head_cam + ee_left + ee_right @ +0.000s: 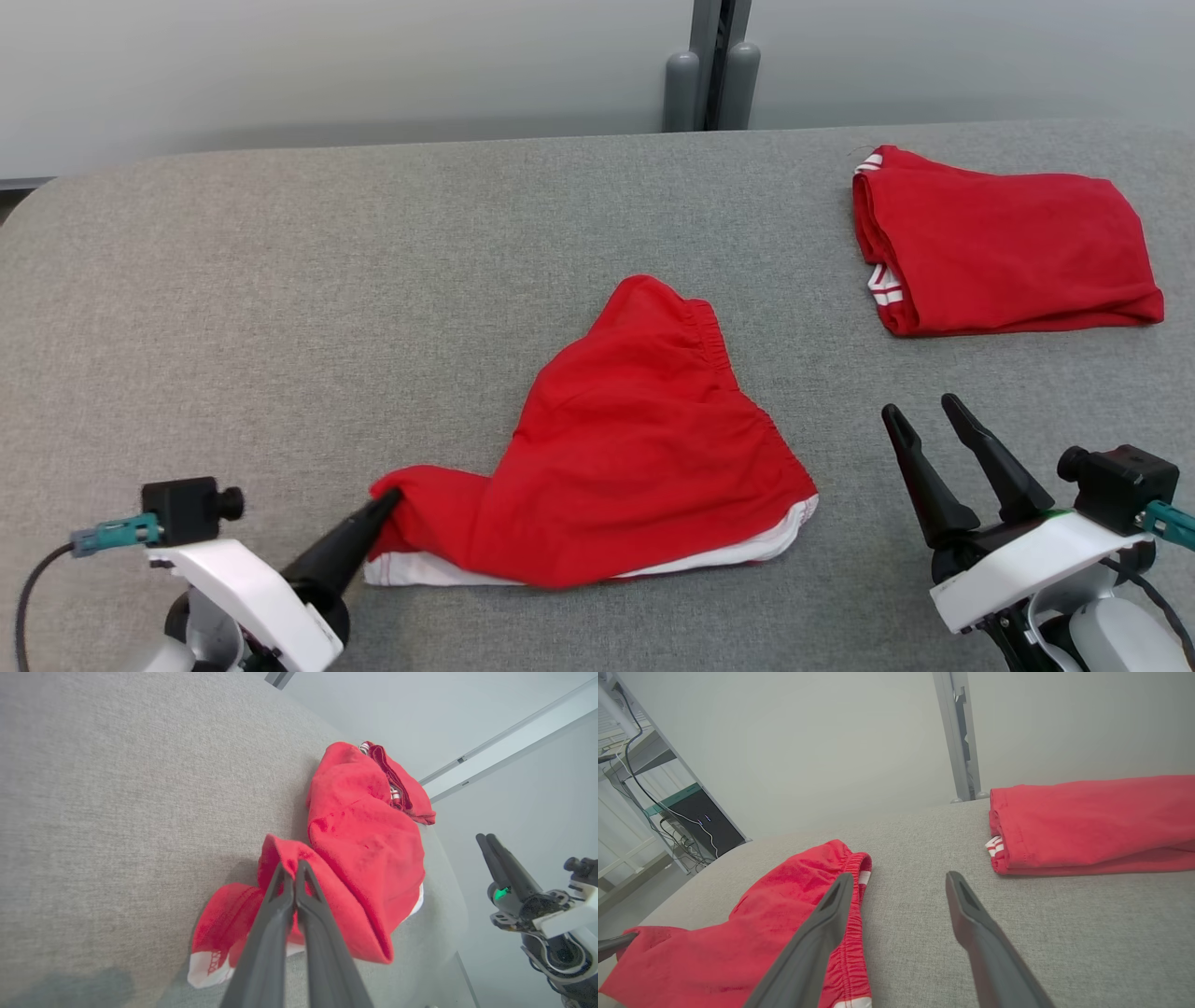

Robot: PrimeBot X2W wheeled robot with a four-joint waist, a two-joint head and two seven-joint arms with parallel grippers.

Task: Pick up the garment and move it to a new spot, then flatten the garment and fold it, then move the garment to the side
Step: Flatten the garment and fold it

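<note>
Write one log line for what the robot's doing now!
left gripper: shut on red shorts corner | right gripper: open, empty | red shorts: crumpled on table | folded garment: far right

Grey table (pixel 280 308) lies open left of the garment (pixel 635 448); folded red clothing (pixel 1008 247) blocks far right.

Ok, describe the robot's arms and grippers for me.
The left gripper and right gripper each have two long, tapered dark grey fingers on a glossy white wrist shell. A small black camera sits on each wrist, with a teal plug and a black cable. A green light glows at the right gripper's base.
</note>
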